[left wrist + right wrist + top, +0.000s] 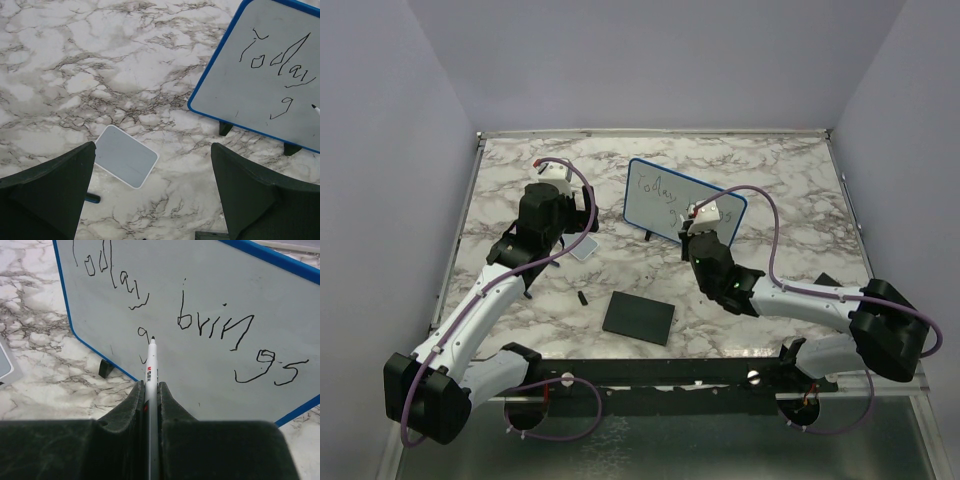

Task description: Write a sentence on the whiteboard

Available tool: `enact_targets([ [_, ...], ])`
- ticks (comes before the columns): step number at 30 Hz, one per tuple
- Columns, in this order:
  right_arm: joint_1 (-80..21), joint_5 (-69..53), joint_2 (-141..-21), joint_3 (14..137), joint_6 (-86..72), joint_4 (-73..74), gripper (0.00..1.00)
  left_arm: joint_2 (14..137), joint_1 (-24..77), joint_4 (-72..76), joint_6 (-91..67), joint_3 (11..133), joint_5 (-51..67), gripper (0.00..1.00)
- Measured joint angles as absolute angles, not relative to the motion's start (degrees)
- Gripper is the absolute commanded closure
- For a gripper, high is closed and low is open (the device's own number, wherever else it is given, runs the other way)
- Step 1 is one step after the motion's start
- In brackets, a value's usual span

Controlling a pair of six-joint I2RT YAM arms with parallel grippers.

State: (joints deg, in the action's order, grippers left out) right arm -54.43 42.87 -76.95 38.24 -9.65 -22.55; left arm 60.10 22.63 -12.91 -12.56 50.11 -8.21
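The whiteboard (pixel 655 205) stands tilted on its black feet at the back middle of the table. It also shows in the left wrist view (pixel 260 85) and the right wrist view (pixel 215 300). The sentence (pixel 220 330) reads "Today brings", with a lone "g" (pixel 143 332) below "Today". My right gripper (pixel 151 387) is shut on a white marker (pixel 152 367), whose tip is at the board just right of the "g". From above, the right gripper (pixel 705 240) is at the board's lower right. My left gripper (pixel 152 146) is open and empty, left of the board (pixel 578 218).
A small pale grey tile (pixel 583 250) lies flat under the left gripper and shows between its fingers (pixel 125 156). A black square pad (pixel 639 317) lies near the front middle. A small dark cap (pixel 583 298) lies left of the pad.
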Motion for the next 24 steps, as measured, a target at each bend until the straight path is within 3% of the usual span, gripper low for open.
enact_targets([
  [24,-54.43,46.06,-81.56,38.41,-8.86,-23.0,1.0,60.1,22.63,-12.93,-12.56,50.11,-8.21,0.01],
])
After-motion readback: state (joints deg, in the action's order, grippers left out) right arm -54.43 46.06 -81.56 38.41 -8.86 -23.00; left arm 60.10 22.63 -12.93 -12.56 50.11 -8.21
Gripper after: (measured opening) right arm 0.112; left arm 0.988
